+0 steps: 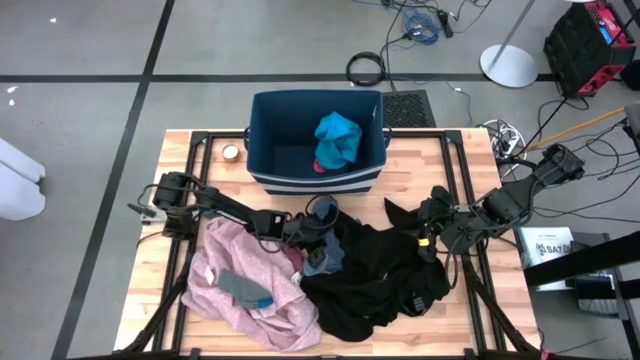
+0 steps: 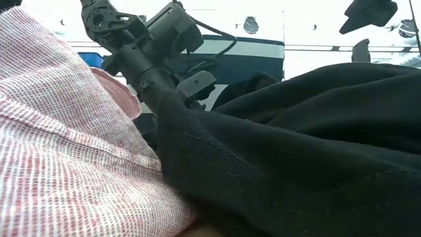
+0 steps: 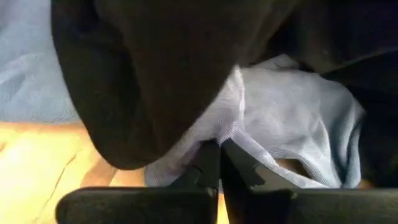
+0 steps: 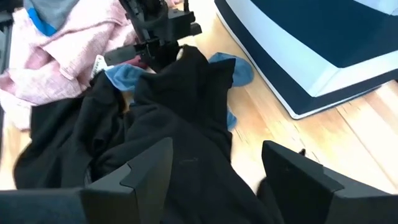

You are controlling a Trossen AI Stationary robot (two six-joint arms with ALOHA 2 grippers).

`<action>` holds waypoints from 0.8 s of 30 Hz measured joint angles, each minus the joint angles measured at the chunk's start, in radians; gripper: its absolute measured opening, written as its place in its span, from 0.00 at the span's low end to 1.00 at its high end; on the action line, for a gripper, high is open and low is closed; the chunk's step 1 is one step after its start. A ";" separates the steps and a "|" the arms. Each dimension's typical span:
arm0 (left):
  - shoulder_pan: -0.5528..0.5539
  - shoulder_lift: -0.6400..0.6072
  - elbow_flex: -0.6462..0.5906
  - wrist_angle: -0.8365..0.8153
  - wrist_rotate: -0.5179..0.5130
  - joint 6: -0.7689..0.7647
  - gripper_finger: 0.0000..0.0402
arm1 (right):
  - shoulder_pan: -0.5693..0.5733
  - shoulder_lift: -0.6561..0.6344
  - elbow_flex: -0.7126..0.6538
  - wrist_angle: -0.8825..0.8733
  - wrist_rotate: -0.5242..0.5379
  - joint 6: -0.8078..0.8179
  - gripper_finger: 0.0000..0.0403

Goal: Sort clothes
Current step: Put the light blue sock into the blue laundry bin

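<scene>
A pile of clothes lies on the near half of the table: a pale pink garment point(image 1: 250, 290) at the left, black garments point(image 1: 375, 280) in the middle, and a grey-blue piece point(image 1: 322, 262) between them. A teal piece point(image 1: 338, 138) lies in the dark blue bin point(image 1: 265, 135). My left gripper point(image 3: 219, 155) is low at the pile's far edge, under a black fold point(image 3: 155, 74), shut on the grey-blue piece point(image 3: 292, 118). My right gripper point(image 4: 217, 168) hangs open above the black garments point(image 4: 180, 124), touching nothing. My left gripper pinches an edge of the grey-blue piece point(image 3: 227, 135) between its two fingertips point(image 3: 208, 163). The fingers slant down into the pile from the table's left. The cloth lies on the table, slack, partly under the black garment. One layer or several, I cannot tell.
The bin stands at the table's far middle, with a small tape roll point(image 1: 231, 152) to its left. A grey piece with a blue trim point(image 1: 243, 288) lies on the pink garment. Bare wood shows at the far left point(image 1: 200, 160) and far right point(image 1: 440, 160).
</scene>
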 joint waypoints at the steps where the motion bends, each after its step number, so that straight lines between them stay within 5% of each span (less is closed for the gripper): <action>1: -0.005 -0.005 -0.002 0.006 0.000 0.015 0.01 | 0.000 0.000 0.000 0.008 0.000 0.000 0.58; 24: -0.165 -0.595 -0.002 0.055 -0.019 0.501 0.00 | -0.015 0.009 0.000 0.514 -0.080 -0.482 0.58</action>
